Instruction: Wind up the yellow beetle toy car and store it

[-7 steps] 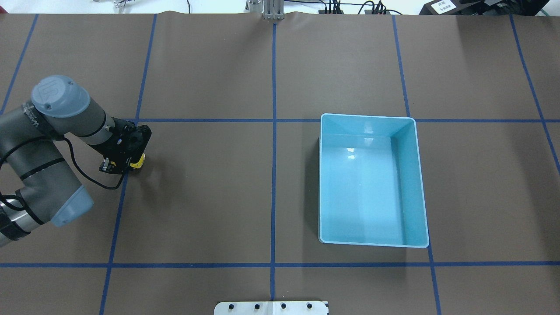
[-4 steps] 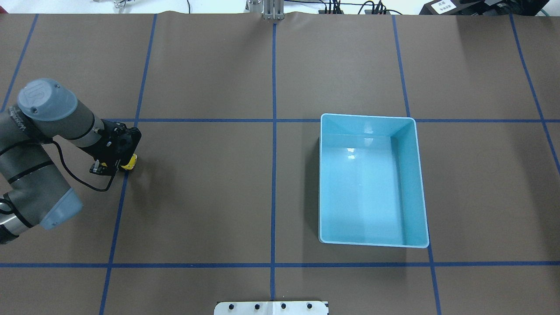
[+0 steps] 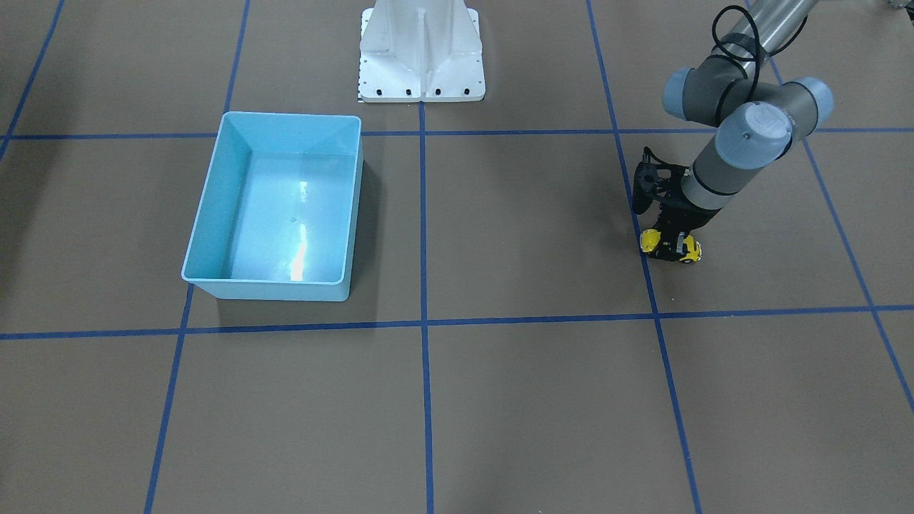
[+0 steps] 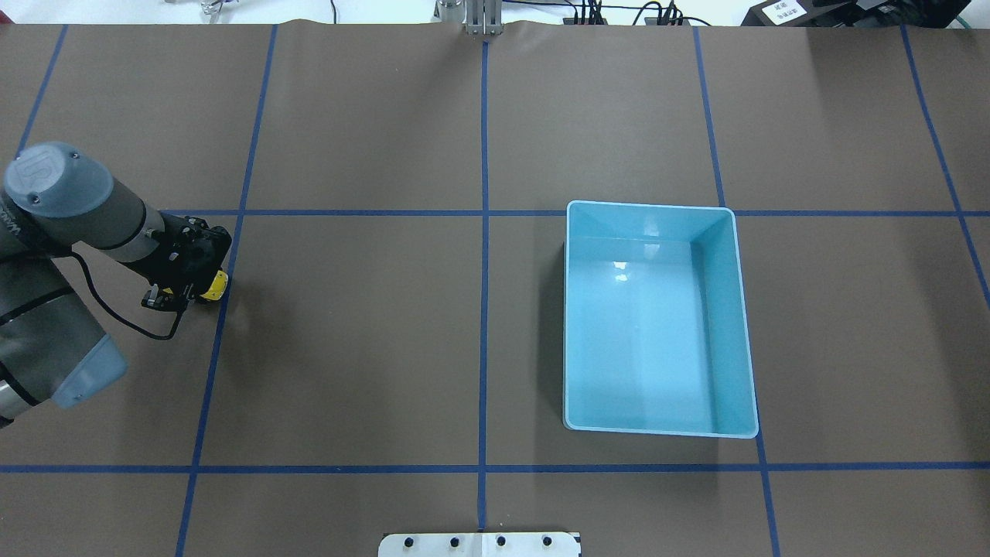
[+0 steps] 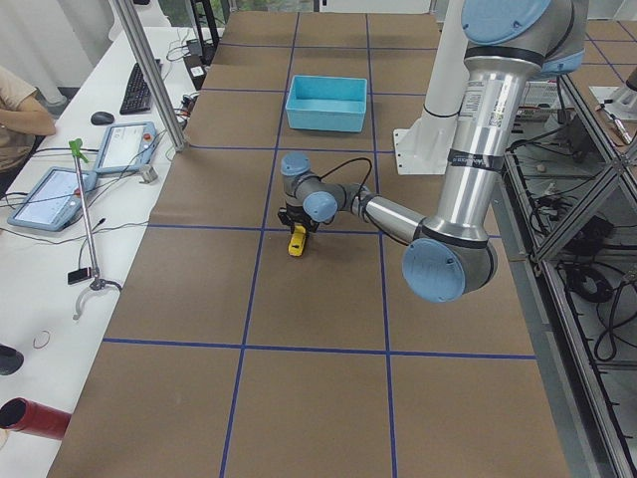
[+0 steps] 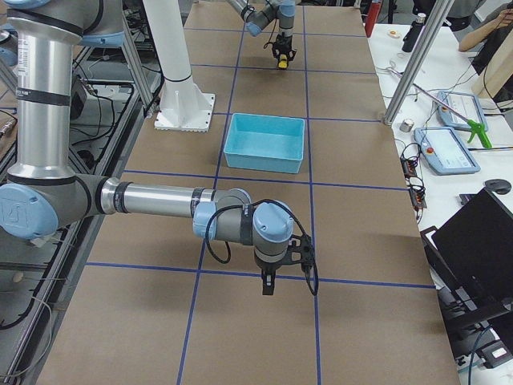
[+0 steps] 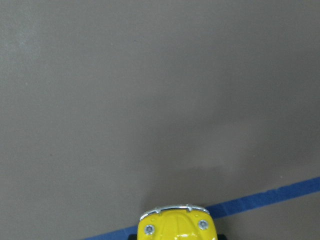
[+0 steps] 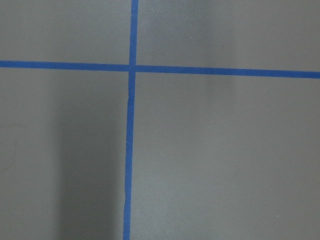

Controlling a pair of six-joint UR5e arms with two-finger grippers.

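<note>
Two arms stand at a brown-papered desk (image 4: 371,348) that blue tape lines (image 4: 483,309) divide into squares. The left arm (image 4: 46,255) reaches low over the left part of the desk, and the left jaws pinch the yellow beetle toy car (image 4: 215,285) across its body. From the front, black fingers (image 3: 668,232) come down on the car (image 3: 671,246) from above, with yellow showing on either side of them. The car sits right down at the desk surface, over one of the tape lines; I cannot tell whether its wheels touch the paper. In the left wrist view only the car's rounded end (image 7: 177,222) shows at the bottom edge, with a chrome bumper and two small round lights, and a tape line passes beneath it.

One light-blue bin (image 4: 650,206) stands upright on the right part of the desk, well apart from the car, its open top showing a glossy, bare floor. From the left end of the desk the bin (image 5: 326,115) lies far beyond the car (image 5: 297,240); from the right end the bin (image 6: 262,156) lies in the middle distance and the car (image 6: 281,61) is far off.

The right arm (image 6: 152,200) stretches over the near right end of the desk, its wrist pointing straight down high above the desk. Its wrist camera sees only a tape crossing (image 8: 132,67) on brown paper, and the right jaws stand wide open. A white mounting base (image 3: 421,50) sits at the robot's edge of the desk.
</note>
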